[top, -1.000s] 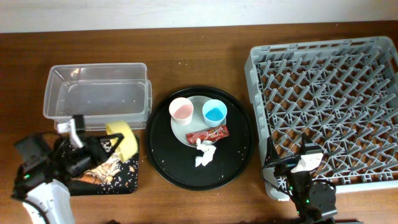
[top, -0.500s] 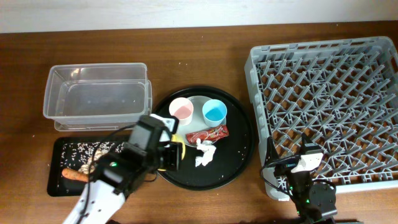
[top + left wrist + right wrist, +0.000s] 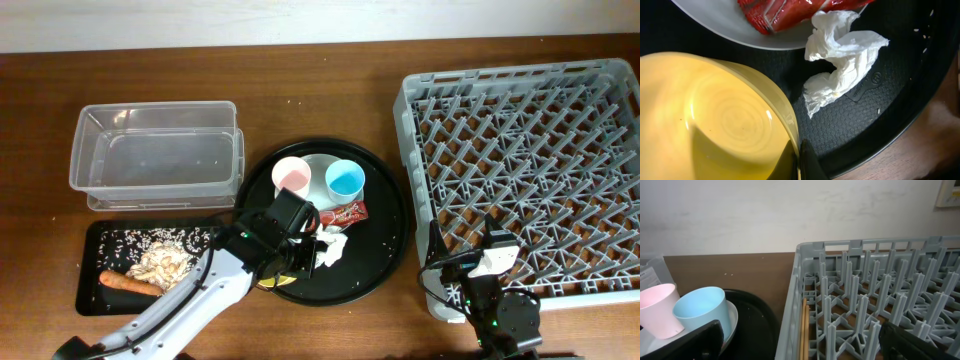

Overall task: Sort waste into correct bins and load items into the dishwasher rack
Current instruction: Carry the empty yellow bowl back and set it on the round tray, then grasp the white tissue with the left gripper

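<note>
Dishwasher rack (image 3: 530, 160): fills the counter's right end. We find only a pair of wooden chopsticks loaded.
Round black tray (image 3: 385, 250): mid-counter. The left arm has swung onto its near-left part from the counter's near-left corner within the last second.
Clear tub (image 3: 155, 160): left side, toward the far edge. We see nothing in it.
Shallow black tray (image 3: 92, 262): near-left corner. The arm no longer covers it.
Pale plate (image 3: 318, 200): on the round tray, carrying the pink cup (image 3: 292, 178) and the blue cup (image 3: 345, 181).
Yellow bowl (image 3: 715, 125): carried over with the arm and now low over the round tray. Its inside looks clean.
Left gripper (image 3: 800, 162): clenched on the bowl's rim.
Right gripper (image 3: 478, 262): near edge, beside the rack. Its fingers are spread and hold nothing.
Carrot (image 3: 128, 284), food grains (image 3: 165, 265): lying in the shallow black tray.
Red wrapper (image 3: 785, 12), tissue (image 3: 845, 60): unsorted, just beside the bowl.
Finding: we judge the food waste binned. The wrapper, the tissue and the rest of the rack loading remain.
</note>
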`<state>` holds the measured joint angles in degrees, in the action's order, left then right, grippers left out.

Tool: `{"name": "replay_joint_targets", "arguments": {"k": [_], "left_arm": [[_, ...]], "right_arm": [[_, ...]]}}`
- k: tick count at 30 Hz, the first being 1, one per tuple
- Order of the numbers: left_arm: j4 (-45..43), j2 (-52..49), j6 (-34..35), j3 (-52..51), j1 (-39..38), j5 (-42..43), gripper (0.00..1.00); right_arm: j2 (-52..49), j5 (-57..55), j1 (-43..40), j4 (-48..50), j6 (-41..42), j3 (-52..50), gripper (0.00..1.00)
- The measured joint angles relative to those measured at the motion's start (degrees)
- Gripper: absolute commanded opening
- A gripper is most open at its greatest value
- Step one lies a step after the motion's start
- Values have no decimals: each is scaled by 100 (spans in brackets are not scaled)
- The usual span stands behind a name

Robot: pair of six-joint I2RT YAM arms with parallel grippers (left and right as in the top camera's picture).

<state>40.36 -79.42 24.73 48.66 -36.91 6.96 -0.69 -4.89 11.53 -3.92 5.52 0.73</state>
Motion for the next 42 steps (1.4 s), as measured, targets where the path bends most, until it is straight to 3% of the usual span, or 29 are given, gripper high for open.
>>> {"name": "replay_joint_targets", "arguments": {"k": [5, 8, 26, 33, 42], "left_arm": [[11, 0, 42, 0, 0, -59, 15], [11, 0, 46, 0, 0, -144, 27], [-70, 0, -4, 13, 0, -168, 34], [260, -48, -7, 1499, 0, -168, 36], [293, -909, 4, 1526, -450, -439, 40]], "right_arm": [[0, 2, 0, 0, 2, 0, 98], [0, 2, 0, 2, 2, 0, 98], [0, 2, 0, 0, 0, 0, 98], [0, 0, 0, 2, 0, 0, 98], [0, 0, 0, 0, 0, 0, 98]]}}
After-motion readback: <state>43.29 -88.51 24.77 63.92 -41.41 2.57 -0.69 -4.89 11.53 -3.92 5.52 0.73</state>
